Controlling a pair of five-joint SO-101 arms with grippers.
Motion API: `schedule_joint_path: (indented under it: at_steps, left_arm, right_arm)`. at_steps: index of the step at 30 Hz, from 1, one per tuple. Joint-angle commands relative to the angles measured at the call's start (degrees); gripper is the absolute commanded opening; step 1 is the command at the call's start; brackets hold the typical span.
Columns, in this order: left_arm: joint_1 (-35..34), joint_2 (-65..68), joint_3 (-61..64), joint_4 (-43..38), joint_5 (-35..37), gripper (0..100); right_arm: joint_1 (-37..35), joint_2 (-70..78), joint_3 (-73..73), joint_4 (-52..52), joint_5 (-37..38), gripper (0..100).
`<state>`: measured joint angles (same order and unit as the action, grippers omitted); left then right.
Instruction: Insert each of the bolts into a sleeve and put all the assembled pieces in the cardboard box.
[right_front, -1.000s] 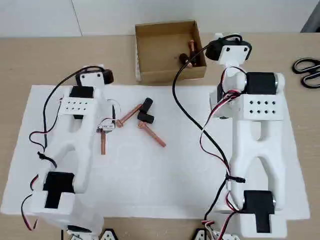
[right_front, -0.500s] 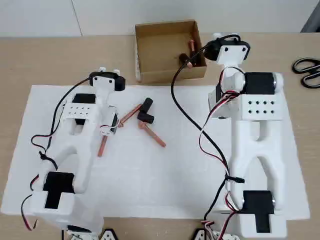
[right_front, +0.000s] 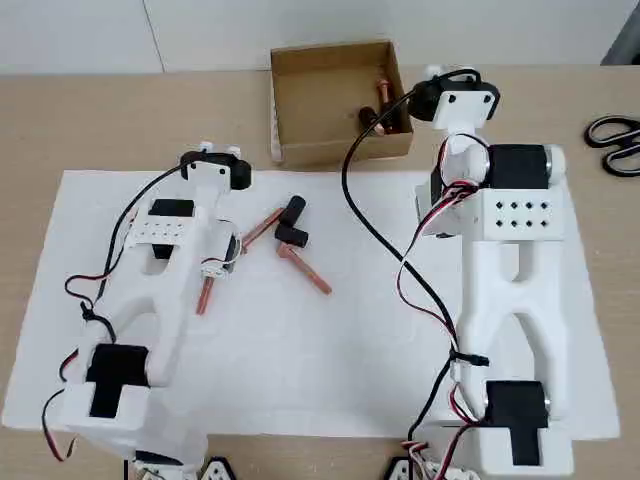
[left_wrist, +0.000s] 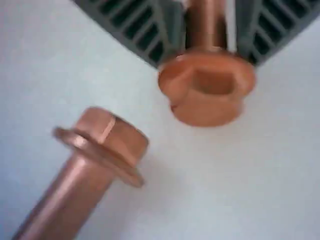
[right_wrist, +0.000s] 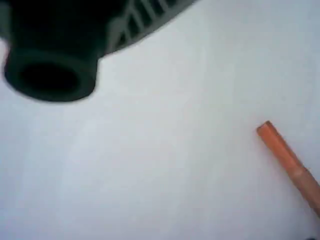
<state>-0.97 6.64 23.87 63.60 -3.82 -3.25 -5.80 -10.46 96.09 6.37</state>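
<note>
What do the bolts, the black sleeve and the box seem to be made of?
Each bolt looks like copper-coloured metal, perhaps plated: smooth, with a soft sheen on its flanged head. The sleeve looks like matt black plastic or rubber, without gleam. The cardboard box is dull brown, with plain walls.
</note>
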Motion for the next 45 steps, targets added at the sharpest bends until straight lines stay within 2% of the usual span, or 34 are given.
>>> schedule_joint_path:
  at_steps: [1, 5, 8, 11, 22, 26, 34, 40, 45]
  left_arm:
    - [-0.3, 1.2, -0.1, -0.9, -0.1, 7]
    - [-0.3, 6.8, -1.6, -0.7, 0.1, 6]
    - [-0.4, 7.4, -3.9, 0.9, 1.4, 0]
    - [-0.3, 7.3, -6.1, 2.1, 2.1, 1]
    - [-0.4, 7.3, -28.8, 21.5, 2.1, 1]
    - [-1.6, 7.3, -33.6, 25.8, 1.7, 1]
    - [-9.2, 7.2, -36.8, 29.6, -0.2, 1]
    - [-9.4, 7.2, -42.5, 36.3, -0.3, 1]
    - [-8.4, 6.1, -43.6, 36.8, 0.1, 1]
  right_arm:
    - [-0.5, -3.3, -2.8, 0.3, -0.8, 0.5]
    - [-0.5, -3.3, -2.8, 0.3, -0.8, 0.5]
    - [-0.4, -3.3, -2.8, 0.3, -0.8, 0.5]
    - [-0.4, -3.3, -2.8, 0.3, -0.7, 0.5]
    - [0.0, -4.2, -3.2, 0.2, -0.7, 0.6]
    - [0.0, -12.3, -3.2, 0.0, -0.7, 0.6]
    - [0.0, -32.4, -0.6, -2.7, -0.6, 0.6]
    - [0.0, -38.2, 8.4, -2.6, -0.5, 0.4]
    - [1.5, -43.2, 17.4, -2.6, 1.1, 0.4]
